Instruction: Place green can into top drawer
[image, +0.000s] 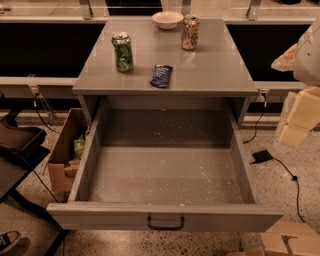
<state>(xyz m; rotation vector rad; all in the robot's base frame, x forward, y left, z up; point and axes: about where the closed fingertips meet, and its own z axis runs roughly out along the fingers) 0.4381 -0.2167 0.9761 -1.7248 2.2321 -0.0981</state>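
The green can (122, 51) is not picked up yet. It stands up straight on the grey cabinet top (220, 70), at about 10 o'clock on that top, near the left edge. The top drawer (165, 220) is pulled wide open below, and its speckled floor shows. So I think the job is at its first step, which is to reach for the can.

The gripper (299, 117) is a pale, blocky shape at the right edge of the view, at 3 o'clock. It is off to the side of the cabinet and well apart from the can. It is open. From the gripper, the can sits at about 10 o'clock.

Next, the gripper should cross over the top and close around the middle of the can. It must not bump the blue snack packet (161, 76), which lies near the can at its 4 o'clock. The tan-orange can (190, 32) at 1 o'clock and the white bowl (167, 20) at 12 o'clock sit farther back. Then the can goes up and toward 6 o'clock, down into the drawer
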